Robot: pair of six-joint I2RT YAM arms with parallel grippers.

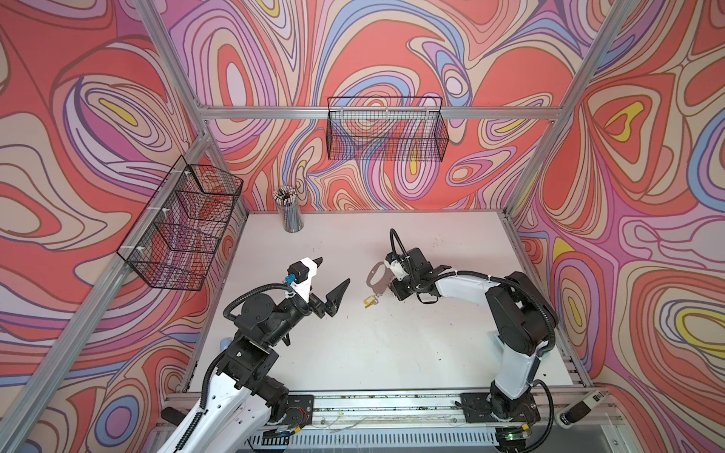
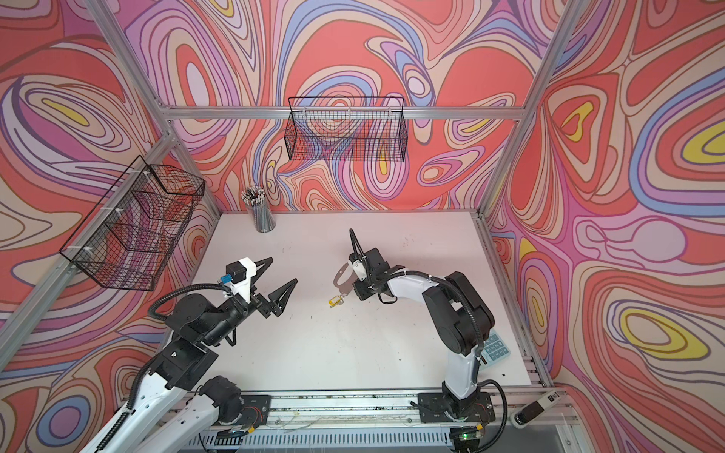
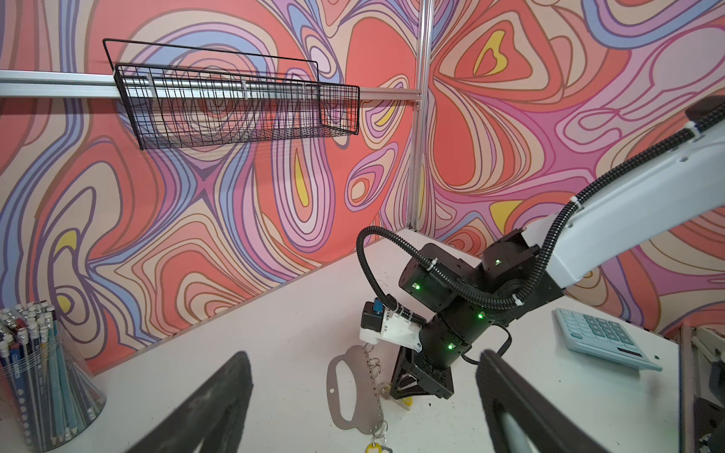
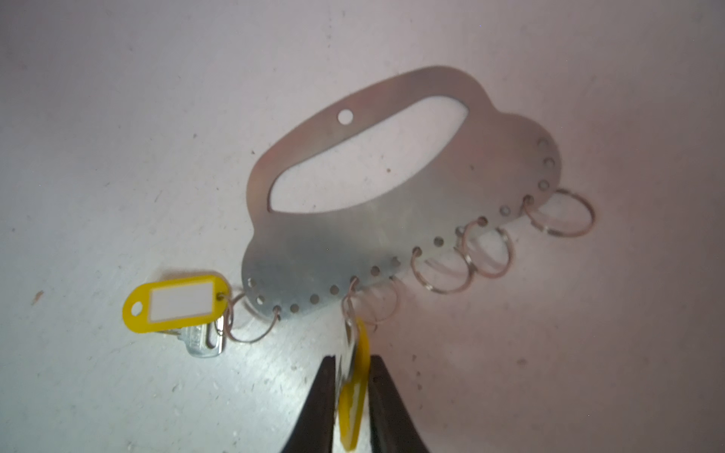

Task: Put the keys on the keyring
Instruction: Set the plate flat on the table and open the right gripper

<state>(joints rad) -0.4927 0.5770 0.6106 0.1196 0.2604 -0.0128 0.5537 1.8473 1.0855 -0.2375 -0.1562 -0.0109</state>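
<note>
The flat silvery-grey metal keyring [image 4: 333,251], a plate with a large oval cut-out and small wire rings along its holed edge, lies flat on the white table [image 4: 117,117]. At one end of that edge a small silver key [image 4: 202,345] and its yellow oblong plastic tag [image 4: 176,300] lie on the table, their little ring linked into one of the wire rings. Farther along the same edge a second yellow tag [image 4: 353,404] hangs from another ring, and this is the relation that matters. The tag stands on edge, and its long axis runs straight from the ring back between the black fingers of the right gripper [image 4: 352,357]. The plate's length lies across that line, just beyond the fingertips. The fingers sit close on either side of the tag; whether they press it cannot be told. In both top views the keyring lies between the arms, with the right gripper beside it. The left gripper [image 1: 335,270] is spread wide, raised and farther off. Both keys look linked on, so the right arm probably need only let go and back off along the tag's axis without dragging the plate.
</note>
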